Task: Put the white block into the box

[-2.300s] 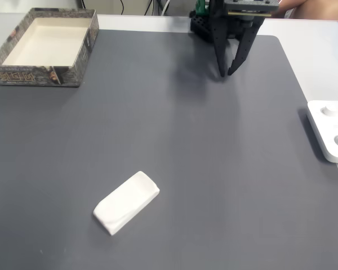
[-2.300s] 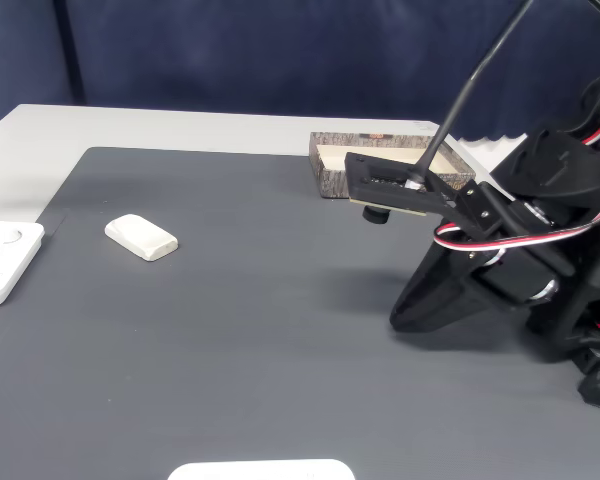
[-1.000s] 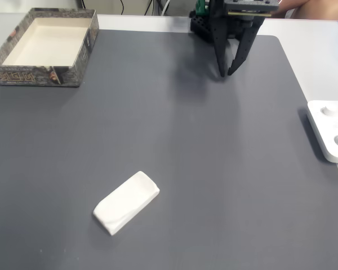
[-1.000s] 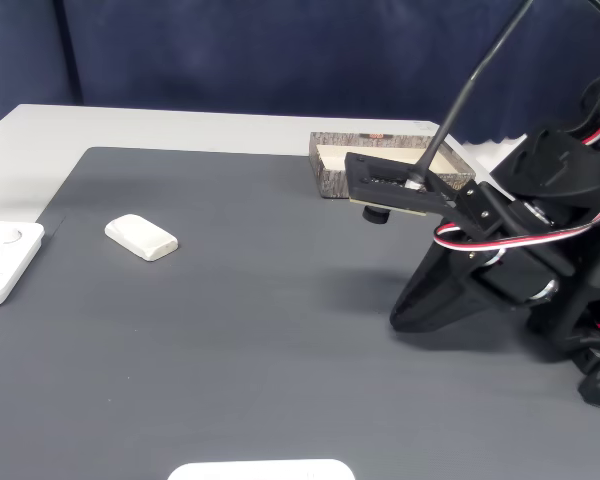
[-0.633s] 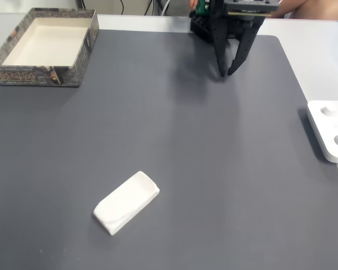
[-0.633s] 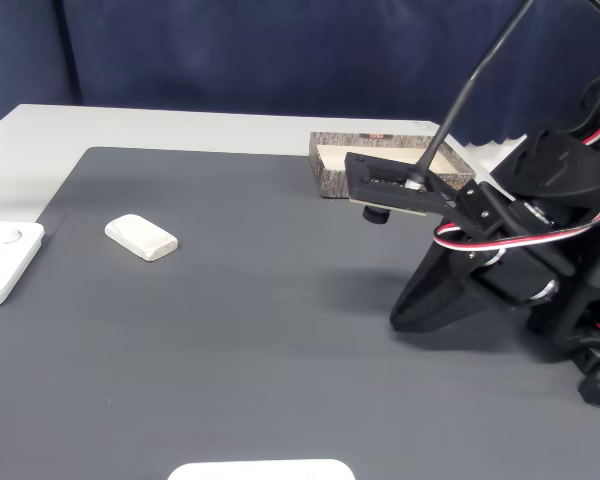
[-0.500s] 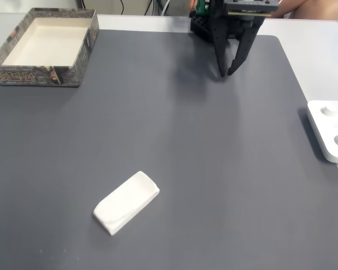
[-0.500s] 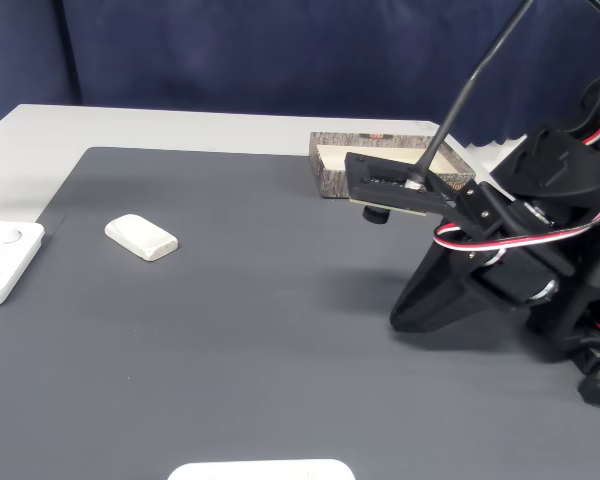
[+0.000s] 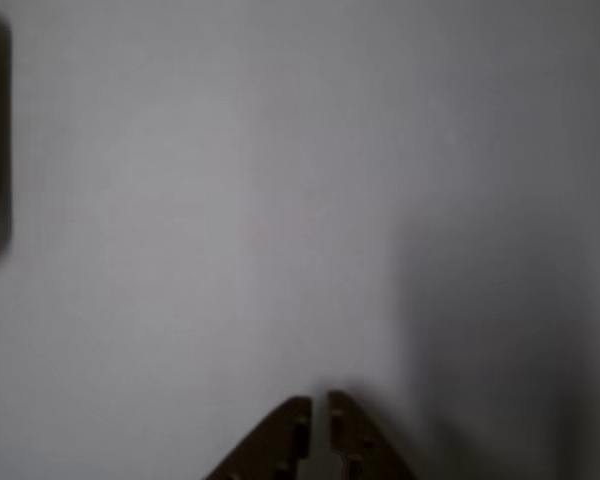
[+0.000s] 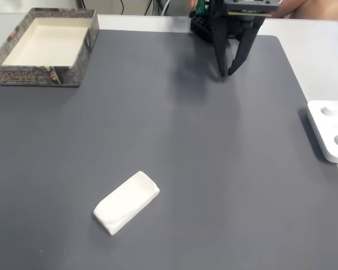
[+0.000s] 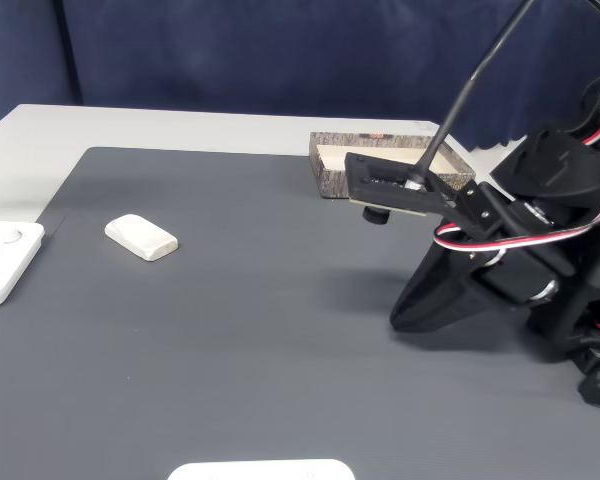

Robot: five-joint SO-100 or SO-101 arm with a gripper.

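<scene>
arm folded low at the mat's far edge, nothing held

gripper point(image 10: 225, 73) points down at the grey mat point(image 10: 203, 169), tips nearly touching, a thin slit between them point(image 9: 318, 407). white block point(image 10: 126, 202) lies flat on bare mat, well apart from it. box point(image 10: 45, 46) sits at the far left corner in a fixed view; white plate point(image 10: 330, 130) at the right edge.

A pale table point(image 10: 321, 50) carries a large dark grey mat point(image 10: 186, 157) that covers most of it. On the mat lie the white block point(image 10: 126, 202), near its front edge in that fixed view, and the box point(image 10: 45, 48), which sits across the mat's far left corner. A flat white plate point(image 10: 330, 130) rests on the table at the mat's right edge, well apart from both.
</scene>
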